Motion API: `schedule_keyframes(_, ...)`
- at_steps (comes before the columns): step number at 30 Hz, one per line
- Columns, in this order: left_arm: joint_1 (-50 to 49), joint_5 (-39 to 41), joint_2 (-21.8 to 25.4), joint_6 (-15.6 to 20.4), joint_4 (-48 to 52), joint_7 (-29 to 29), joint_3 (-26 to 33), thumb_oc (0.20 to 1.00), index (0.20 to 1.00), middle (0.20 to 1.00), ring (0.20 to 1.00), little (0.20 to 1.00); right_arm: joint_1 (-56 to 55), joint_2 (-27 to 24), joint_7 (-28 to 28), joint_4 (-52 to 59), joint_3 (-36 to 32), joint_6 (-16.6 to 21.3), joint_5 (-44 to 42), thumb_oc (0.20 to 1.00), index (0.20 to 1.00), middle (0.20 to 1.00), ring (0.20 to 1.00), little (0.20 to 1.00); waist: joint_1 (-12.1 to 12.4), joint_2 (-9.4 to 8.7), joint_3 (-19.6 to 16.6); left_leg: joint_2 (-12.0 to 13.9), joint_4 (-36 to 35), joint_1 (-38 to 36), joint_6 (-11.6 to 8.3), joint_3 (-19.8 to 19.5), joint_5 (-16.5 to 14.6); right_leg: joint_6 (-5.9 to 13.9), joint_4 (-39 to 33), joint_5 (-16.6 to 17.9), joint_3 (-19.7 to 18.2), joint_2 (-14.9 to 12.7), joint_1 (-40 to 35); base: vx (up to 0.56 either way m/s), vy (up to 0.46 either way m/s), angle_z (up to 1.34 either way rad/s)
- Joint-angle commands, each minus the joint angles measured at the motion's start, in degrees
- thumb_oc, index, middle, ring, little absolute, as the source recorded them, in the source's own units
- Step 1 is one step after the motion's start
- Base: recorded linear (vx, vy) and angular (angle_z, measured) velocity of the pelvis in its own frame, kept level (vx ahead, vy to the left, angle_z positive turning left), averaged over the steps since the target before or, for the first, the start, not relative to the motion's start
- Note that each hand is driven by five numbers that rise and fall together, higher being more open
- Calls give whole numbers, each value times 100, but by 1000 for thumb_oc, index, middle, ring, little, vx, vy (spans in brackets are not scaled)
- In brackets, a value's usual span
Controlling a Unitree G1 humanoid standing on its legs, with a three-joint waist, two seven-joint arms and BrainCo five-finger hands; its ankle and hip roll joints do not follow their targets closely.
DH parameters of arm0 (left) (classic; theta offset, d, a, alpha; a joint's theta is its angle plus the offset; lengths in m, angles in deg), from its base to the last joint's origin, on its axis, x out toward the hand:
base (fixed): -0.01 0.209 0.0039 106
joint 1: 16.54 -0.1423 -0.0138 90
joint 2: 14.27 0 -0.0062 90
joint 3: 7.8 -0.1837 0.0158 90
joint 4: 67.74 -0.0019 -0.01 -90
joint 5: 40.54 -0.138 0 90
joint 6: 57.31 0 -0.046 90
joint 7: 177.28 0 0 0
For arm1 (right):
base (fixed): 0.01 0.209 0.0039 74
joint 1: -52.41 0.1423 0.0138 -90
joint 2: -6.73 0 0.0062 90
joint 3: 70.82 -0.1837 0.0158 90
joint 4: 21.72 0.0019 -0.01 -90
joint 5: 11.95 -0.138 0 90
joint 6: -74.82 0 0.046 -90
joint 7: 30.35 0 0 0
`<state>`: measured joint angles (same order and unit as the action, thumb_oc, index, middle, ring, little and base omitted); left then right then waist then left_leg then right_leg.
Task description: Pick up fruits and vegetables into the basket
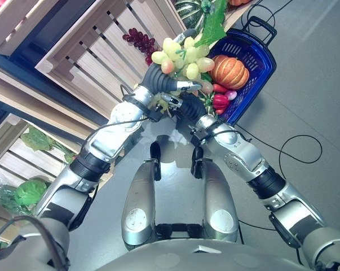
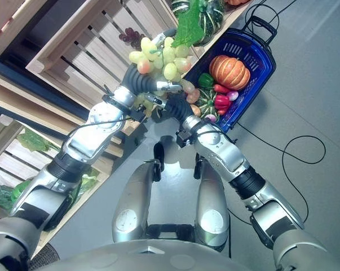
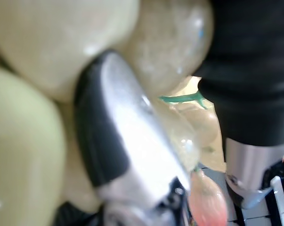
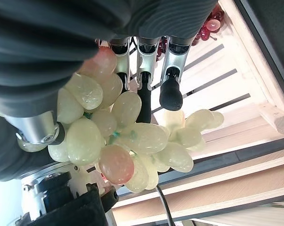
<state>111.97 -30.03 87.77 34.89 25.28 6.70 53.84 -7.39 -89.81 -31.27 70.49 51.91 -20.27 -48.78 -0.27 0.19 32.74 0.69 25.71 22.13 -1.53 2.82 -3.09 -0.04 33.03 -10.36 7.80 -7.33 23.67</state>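
Observation:
A bunch of pale green grapes (image 1: pixel 184 56) with a green leaf (image 1: pixel 215 25) hangs in the air between the wooden shelf and the blue basket (image 1: pixel 261 48). My left hand (image 1: pixel 158 80) reaches it from the shelf side, a finger (image 3: pixel 127 155) pressed into the grapes (image 3: pixel 28 141). My right hand (image 1: pixel 188 107) sits just under the bunch. In the right wrist view its fingers (image 4: pixel 171 92) run behind the grapes (image 4: pixel 132 136) and its thumb (image 4: pixel 36 129) closes on the other side. The basket holds an orange pumpkin (image 1: pixel 230 71) and red peppers (image 1: pixel 220 101).
Slatted wooden crates (image 1: pixel 96 56) line the left side. Dark red grapes (image 1: pixel 140 39) lie in one of them, and a striped green squash (image 1: pixel 189 11) sits behind the basket. Leafy greens (image 1: pixel 29 192) fill a lower crate. Grey floor spreads to the right.

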Motion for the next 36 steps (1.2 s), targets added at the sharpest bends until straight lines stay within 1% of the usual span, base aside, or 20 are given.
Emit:
schedule_keyframes(1,49,-381,-542,-24,314,-407,-860,1000,1000,1000,1000,1000,1243,953,412,1061,323,1122,132,200,200,200,200,200,-92,57,-351,-334,44,-265,349,339,-468,52,-609,389,139,232,-239,0,0,0)
schedule_keyframes(8,-85,-507,-412,-133,201,-359,-766,1000,1000,1000,1000,1000,1278,697,275,1120,37,1099,387,200,200,200,200,200,-114,85,-380,-301,80,-267,318,352,-482,24,-580,359,169,236,-254,0,0,0)
schedule_keyframes(11,-259,-626,-345,-150,74,-137,-682,1000,1000,1000,1000,1000,1205,545,241,1138,-176,1164,484,200,200,200,200,200,-133,99,-389,-276,93,-281,296,369,-485,12,-567,355,190,235,-267,0,0,0)
schedule_keyframes(14,-408,-712,-281,-96,-53,51,-613,1000,1000,1000,1000,1000,1141,418,216,1194,-360,1161,514,200,200,200,200,200,-145,105,-398,-257,121,-280,284,372,-493,6,-542,346,202,226,-268,0,0,0)
schedule_keyframes(17,-706,-751,-162,73,-245,379,-407,1000,1000,1000,1000,1000,982,194,238,1277,-688,1181,553,200,200,200,200,200,-154,117,-396,-216,146,-284,268,397,-501,-2,-503,326,230,214,-267,6,-10,0)
schedule_keyframes(19,-848,-756,-131,162,-320,484,-316,1000,1000,1000,1000,1000,903,104,234,1308,-834,1183,567,200,200,200,200,200,-154,120,-375,-198,204,-299,258,402,-558,-4,-435,270,236,210,-278,0,0,0)
schedule_keyframes(20,-866,-763,-125,184,-334,488,-303,1000,1000,1000,1000,1000,893,93,238,1315,-853,1184,568,200,200,200,200,200,-156,119,-383,-201,184,-286,260,401,-522,-8,-460,304,239,209,-268,0,0,0)
schedule_keyframes(22,-1070,-742,-69,366,-448,612,-149,1000,1000,1000,1000,1000,769,-11,268,1346,-1051,1198,585,200,200,200,200,200,-162,116,-375,-180,229,-273,252,403,-536,-18,-420,290,241,206,-258,0,0,0)
schedule_keyframes(23,-1110,-715,-62,387,-452,619,-120,1000,1000,1000,1000,1000,737,-31,275,1351,-1084,1204,589,200,200,200,200,200,-161,118,-369,-171,261,-285,247,404,-577,-15,-383,251,240,205,-265,32,-26,0)
schedule_keyframes(25,-1241,-667,-44,545,-503,641,-22,1000,1000,1000,1000,1000,661,-86,275,1357,-1195,1195,605,200,200,200,200,200,-161,121,-364,-153,283,-289,241,411,-585,-19,-352,237,255,197,-267,0,0,0)
schedule_keyframes(27,-1410,-510,-14,851,-527,599,122,1000,1000,1000,1000,1000,559,-154,292,1345,-1339,1216,629,200,200,200,200,200,-161,128,-350,-131,315,-287,239,428,-596,-33,-325,224,268,190,-268,0,0,0)
schedule_keyframes(29,-1509,-213,-58,1014,-517,518,222,1000,1000,1000,1000,1000,523,-174,271,1309,-1407,1256,650,200,200,200,200,200,-155,134,-335,-118,328,-285,239,439,-601,-41,-307,215,281,182,-263,4,-5,2)
schedule_keyframes(31,-1644,-145,-90,1392,-544,562,330,1000,1000,1000,1000,1000,450,-182,262,1269,-1490,1318,707,200,200,200,200,200,-154,141,-314,-111,344,-285,237,448,-606,-48,-272,207,288,176,-251,0,0,0)
schedule_keyframes(32,-1687,-115,-102,1519,-537,573,377,1000,1000,1000,1000,1000,436,-194,251,1257,-1526,1342,718,200,200,200,200,200,-151,139,-304,-101,355,-276,240,455,-607,-54,-259,203,291,176,-244,0,0,0)
schedule_keyframes(36,-1889,307,-193,1811,-597,637,609,1000,1000,1000,1000,1000,355,-262,147,1146,-1684,1492,696,200,200,200,200,200,-134,127,-295,-89,391,-224,243,469,-608,-79,-217,186,302,181,-201,0,0,0)
